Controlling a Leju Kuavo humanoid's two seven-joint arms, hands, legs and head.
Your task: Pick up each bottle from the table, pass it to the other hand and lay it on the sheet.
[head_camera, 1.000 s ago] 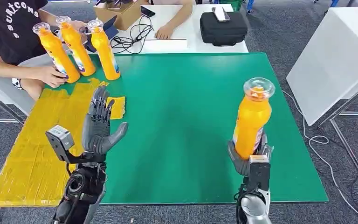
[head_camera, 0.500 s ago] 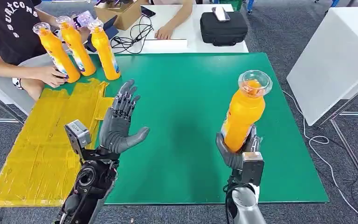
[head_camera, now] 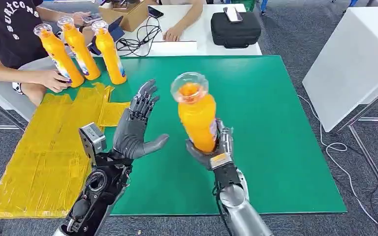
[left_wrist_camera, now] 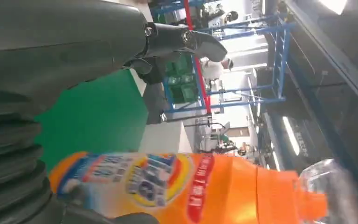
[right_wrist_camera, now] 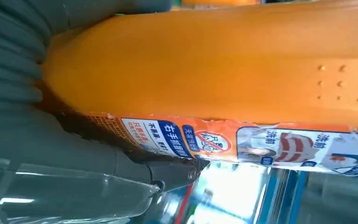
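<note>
My right hand (head_camera: 211,150) grips an orange bottle (head_camera: 196,114) with a clear cap by its lower part and holds it upright above the middle of the green table (head_camera: 256,98). The same bottle (right_wrist_camera: 214,70) lies against my right palm in the right wrist view. My left hand (head_camera: 135,125) stands open just left of the bottle, palm facing it, fingers spread, a small gap between them. The bottle (left_wrist_camera: 191,184) is close in front of the left hand in the left wrist view. The yellow sheet (head_camera: 44,152) lies on the table's left side.
Three more orange bottles (head_camera: 78,49) stand at the table's far left corner; a person in a black shirt (head_camera: 10,29) touches one. A white table behind carries a black bag (head_camera: 235,29), cables and a cardboard box (head_camera: 125,14). Another white table (head_camera: 354,64) stands to the right.
My right hand has carried the bottle left from the table's right side to the middle. My left hand has moved right and forward toward it, staying open.
</note>
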